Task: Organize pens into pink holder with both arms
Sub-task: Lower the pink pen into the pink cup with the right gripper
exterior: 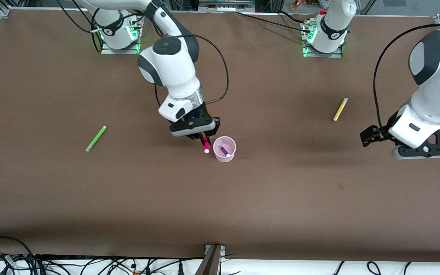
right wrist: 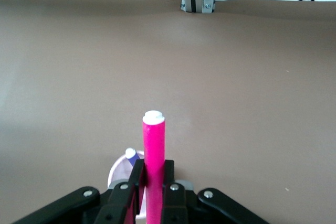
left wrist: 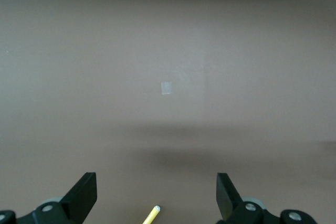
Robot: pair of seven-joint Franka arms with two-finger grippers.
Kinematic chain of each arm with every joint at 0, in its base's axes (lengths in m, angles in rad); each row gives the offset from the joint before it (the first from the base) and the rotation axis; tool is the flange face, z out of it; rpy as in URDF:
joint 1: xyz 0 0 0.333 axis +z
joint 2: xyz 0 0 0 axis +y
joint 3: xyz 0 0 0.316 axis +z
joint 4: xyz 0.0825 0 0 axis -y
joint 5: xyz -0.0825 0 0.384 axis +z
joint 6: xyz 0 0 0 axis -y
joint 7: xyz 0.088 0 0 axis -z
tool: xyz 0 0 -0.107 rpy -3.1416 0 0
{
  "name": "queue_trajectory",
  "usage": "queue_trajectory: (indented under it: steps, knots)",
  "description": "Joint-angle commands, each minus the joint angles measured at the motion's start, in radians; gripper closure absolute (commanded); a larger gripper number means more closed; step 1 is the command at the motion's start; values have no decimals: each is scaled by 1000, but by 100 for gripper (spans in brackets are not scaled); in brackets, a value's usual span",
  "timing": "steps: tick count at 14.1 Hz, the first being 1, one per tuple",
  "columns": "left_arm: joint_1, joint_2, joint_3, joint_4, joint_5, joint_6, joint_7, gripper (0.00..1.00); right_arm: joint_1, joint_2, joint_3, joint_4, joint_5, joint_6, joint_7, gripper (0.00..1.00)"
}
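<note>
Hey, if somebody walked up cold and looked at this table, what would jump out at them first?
Most likely the right claw mid-table, shut on the magenta pink pen right beside the pink holder, which already has the purple pen in it. Next, the stray pens: the lime green pen toward the right arm's end and the yellow pen toward the left arm's end, near where the left claw waits open.
</note>
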State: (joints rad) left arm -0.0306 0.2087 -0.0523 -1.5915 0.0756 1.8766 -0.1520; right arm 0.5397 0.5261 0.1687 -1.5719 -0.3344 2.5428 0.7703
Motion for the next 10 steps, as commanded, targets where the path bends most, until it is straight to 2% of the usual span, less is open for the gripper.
queue_trajectory:
  steps: [1, 2, 5, 8, 10]
  knots:
    - [29, -75, -11, -76, -53, 38, 45, 0, 29, 144, -12, 157, -125, 7, 102, 100]
    - [28, -72, -11, -71, -53, 38, 45, 0, 42, 164, -18, 177, -144, 7, 110, 100]
    - [24, -63, -11, -58, -54, 13, 51, 0, 104, 183, -96, 188, -149, 28, 127, 100]
    - [29, -57, -9, -55, -54, -49, 147, 0, 224, 224, -227, 188, -184, 79, 228, 100]
    - [28, -55, -6, -18, -42, -97, 155, 0, 241, 229, -245, 188, -184, 85, 236, 100]
